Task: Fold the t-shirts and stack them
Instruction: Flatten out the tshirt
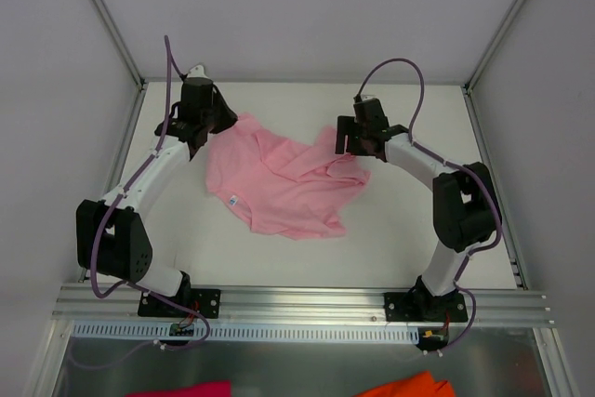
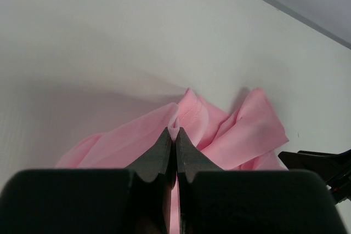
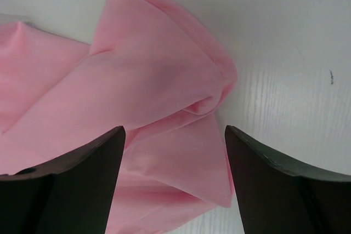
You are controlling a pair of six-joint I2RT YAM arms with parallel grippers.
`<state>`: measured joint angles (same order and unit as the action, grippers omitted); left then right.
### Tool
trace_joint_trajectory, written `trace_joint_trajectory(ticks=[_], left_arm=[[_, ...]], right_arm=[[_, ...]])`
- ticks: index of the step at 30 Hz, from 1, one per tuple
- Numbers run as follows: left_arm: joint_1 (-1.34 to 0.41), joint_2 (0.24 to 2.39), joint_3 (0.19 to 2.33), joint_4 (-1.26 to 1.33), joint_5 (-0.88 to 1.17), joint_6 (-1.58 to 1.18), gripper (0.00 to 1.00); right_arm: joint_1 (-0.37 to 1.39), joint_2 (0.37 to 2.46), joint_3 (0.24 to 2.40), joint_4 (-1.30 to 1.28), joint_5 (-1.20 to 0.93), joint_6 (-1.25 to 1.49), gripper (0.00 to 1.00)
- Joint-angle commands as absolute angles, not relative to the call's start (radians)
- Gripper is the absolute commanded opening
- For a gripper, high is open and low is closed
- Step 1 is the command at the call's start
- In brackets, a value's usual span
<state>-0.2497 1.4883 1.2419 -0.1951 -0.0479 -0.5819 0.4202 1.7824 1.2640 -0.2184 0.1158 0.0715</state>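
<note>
A light pink t-shirt (image 1: pixel 279 183) lies crumpled on the white table, its small white neck label (image 1: pixel 232 199) near its left edge. My left gripper (image 1: pixel 206 129) is at the shirt's far left corner, shut on a pinch of the pink cloth (image 2: pixel 174 126). My right gripper (image 1: pixel 351 148) hovers over the shirt's far right corner, open. In the right wrist view its dark fingers (image 3: pixel 93 168) stand wide on either side of a folded pink flap (image 3: pixel 186 157), not touching it.
The white table (image 1: pixel 409 230) is bounded by grey walls and a metal rail (image 1: pixel 297 302) at the near edge. Below the rail a magenta cloth scrap (image 1: pixel 181 389) and an orange cloth scrap (image 1: pixel 404 386) show. The right gripper's tip (image 2: pixel 323 165) shows in the left wrist view.
</note>
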Motion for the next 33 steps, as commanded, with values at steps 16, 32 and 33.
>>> trace_joint_trajectory(ticks=[16,32,33], left_arm=[[-0.271,1.466,1.212,-0.138,-0.072,-0.545,0.00],[-0.298,1.529,1.232,-0.120,-0.064,-0.549,0.00],[-0.298,1.528,1.232,-0.120,-0.064,-0.549,0.00]], right_arm=[[0.396,1.815,1.201,-0.120,-0.070,0.140,0.75],[0.497,1.689,1.203,-0.235,0.025,0.066,0.72],[0.499,1.690,1.203,-0.238,0.026,0.066,0.72]])
